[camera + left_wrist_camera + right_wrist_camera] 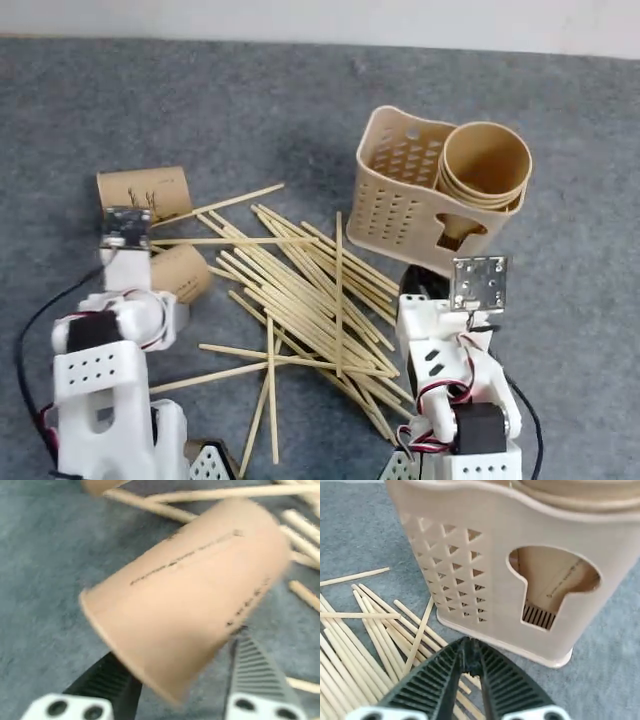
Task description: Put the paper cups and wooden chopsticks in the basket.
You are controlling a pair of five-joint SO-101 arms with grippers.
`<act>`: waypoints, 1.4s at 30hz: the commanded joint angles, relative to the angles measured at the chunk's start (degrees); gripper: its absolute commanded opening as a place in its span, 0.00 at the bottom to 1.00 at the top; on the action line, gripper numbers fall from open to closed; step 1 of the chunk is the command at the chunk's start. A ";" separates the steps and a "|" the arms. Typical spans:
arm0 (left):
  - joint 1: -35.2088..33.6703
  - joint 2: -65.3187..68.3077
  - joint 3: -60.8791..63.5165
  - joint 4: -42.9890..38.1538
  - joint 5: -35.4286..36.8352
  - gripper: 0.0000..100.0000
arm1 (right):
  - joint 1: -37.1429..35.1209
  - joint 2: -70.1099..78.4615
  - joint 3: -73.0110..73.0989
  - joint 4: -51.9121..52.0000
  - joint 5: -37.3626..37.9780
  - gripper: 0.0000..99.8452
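A brown paper cup (190,595) lies on its side on the grey carpet, between the fingers of my left gripper (182,650), which stands open around it. From above, this cup (182,272) rests beside the left arm. A second paper cup (145,192) lies just beyond it. Several wooden chopsticks (300,290) are strewn across the middle. The beige basket (400,200) stands at the back right with stacked paper cups (487,160) inside. My right gripper (468,652) is shut and empty, just in front of the basket (470,540), near more chopsticks (370,645).
The grey carpet (250,100) is bare behind the cups and to the right of the basket. A few chopsticks (265,400) lie between the two arm bases. A cup inside the basket (555,580) shows through its handle cutout.
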State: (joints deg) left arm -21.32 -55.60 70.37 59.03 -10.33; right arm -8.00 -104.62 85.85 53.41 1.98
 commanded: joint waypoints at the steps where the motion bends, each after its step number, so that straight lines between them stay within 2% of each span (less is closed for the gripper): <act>1: 5.85 0.13 -0.40 -0.97 0.09 0.15 | -0.66 -0.48 1.27 -3.74 3.08 0.01; 8: 7.60 0.04 -3.56 -0.62 0.09 0.10 | -0.57 -0.48 1.98 -4.70 3.43 0.01; 17: 7.60 0.04 -7.52 -0.44 0.09 0.10 | -0.40 -0.48 2.24 -4.70 3.60 0.01; 23: 7.69 0.04 -16.13 7.91 0.09 0.10 | -0.31 -0.48 2.15 -4.70 3.69 0.01; 26: 7.69 0.04 -20.79 11.16 0.09 0.04 | -0.31 -0.48 2.07 -4.70 3.69 0.01; 28: 7.78 0.04 -22.29 11.52 0.09 0.01 | -0.31 -0.48 1.98 -4.62 3.69 0.01; 38: 12.35 0.13 -23.34 11.25 0.18 0.01 | 2.15 -0.48 1.89 -4.62 3.69 0.01; 42: 12.35 0.13 -29.05 13.27 0.18 0.01 | 4.09 -0.48 1.80 -4.62 3.34 0.01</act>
State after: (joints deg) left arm -9.89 -55.52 49.10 70.20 -10.33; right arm -5.98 -104.62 88.40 50.07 4.88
